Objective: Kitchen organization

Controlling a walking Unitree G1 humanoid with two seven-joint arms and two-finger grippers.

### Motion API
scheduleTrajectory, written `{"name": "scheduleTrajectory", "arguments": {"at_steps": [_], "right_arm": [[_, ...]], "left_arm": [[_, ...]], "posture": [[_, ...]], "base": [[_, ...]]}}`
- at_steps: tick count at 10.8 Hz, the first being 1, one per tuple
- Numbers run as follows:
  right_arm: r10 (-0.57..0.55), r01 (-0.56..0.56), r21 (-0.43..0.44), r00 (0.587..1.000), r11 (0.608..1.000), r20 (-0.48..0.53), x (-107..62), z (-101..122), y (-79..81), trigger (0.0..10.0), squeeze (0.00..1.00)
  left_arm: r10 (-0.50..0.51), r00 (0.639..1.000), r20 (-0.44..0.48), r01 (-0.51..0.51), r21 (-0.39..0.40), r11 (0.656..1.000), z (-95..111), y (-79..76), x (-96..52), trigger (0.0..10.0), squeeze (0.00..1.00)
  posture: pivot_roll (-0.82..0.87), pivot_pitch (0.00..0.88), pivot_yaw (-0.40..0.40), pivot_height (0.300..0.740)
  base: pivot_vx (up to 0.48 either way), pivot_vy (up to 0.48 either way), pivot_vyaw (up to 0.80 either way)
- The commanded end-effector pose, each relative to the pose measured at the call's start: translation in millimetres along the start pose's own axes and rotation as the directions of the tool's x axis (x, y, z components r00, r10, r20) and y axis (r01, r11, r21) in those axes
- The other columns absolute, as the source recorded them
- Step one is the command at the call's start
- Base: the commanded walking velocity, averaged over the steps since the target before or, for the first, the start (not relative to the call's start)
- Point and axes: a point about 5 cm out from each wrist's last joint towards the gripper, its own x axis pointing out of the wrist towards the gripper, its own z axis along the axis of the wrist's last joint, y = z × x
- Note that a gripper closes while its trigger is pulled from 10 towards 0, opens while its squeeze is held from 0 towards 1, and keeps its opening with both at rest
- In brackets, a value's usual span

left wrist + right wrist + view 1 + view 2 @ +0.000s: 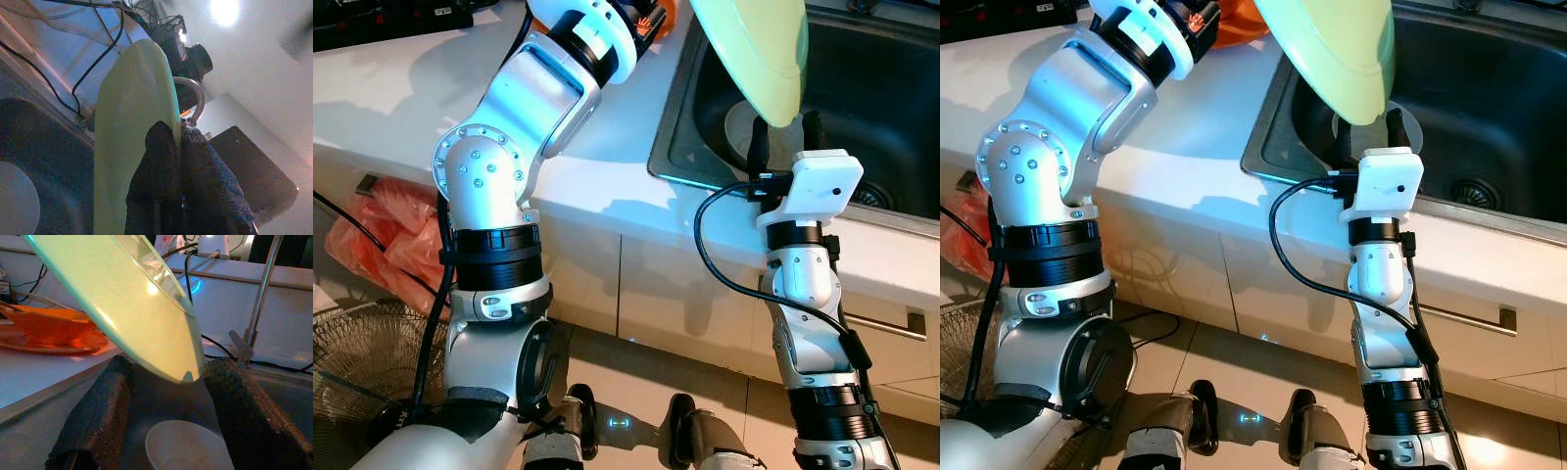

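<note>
Green plate (754, 49) hangs over sink (891, 88), pinched by left gripper (178, 161).

Your left arm reaches up and forward, elbow bent, its wrist high at the top of the head views; the left gripper (178, 161) has both black fingers pinched together on the edge of the pale green plate (132, 127). Your right arm rises upright, and the right gripper (166, 396) points forward with fingers spread apart, holding nothing.
</note>
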Motion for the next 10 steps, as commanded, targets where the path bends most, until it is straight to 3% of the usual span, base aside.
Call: {"name": "scheduleTrajectory", "arguments": {"at_steps": [1,8,9,10], "right_arm": [[0.001,-0.001,-0.001,1.000,1.000,-0.030,-5.0,-6,-0.1,10.0,0.00],[-0.002,0.002,0.006,1.000,1.000,-0.029,-5.4,-6,0.5,10.0,0.00],[-0.003,0.003,0.007,1.000,1.000,-0.028,-5.2,-6,0.1,5.4,0.00],[-0.003,0.003,0.008,1.000,1.000,-0.029,-5.2,-6,0.0,0.0,0.00]], "left_arm": [[-0.042,0.999,-0.017,0.042,0.010,0.999,-4,-7.3,0.3,10.0,0.00],[-0.024,0.998,-0.064,0.024,0.000,1.000,-13,-3.2,-0.3,10.0,0.00],[-0.015,0.998,-0.068,0.015,0.002,1.000,-14,-1.8,-0.5,10.0,0.00],[-0.013,0.997,-0.071,0.013,0.002,1.000,-14,-1.1,-0.7,10.0,0.00]], "posture": [[0.10,0.264,0.044,0.740],[0.10,0.263,0.046,0.740],[0.09,0.264,0.045,0.740],[0.09,0.265,0.045,0.740]], "base": [[0.000,0.000,0.00],[0.000,0.000,0.00],[0.000,0.000,0.00],[0.000,0.000,0.00]]}}
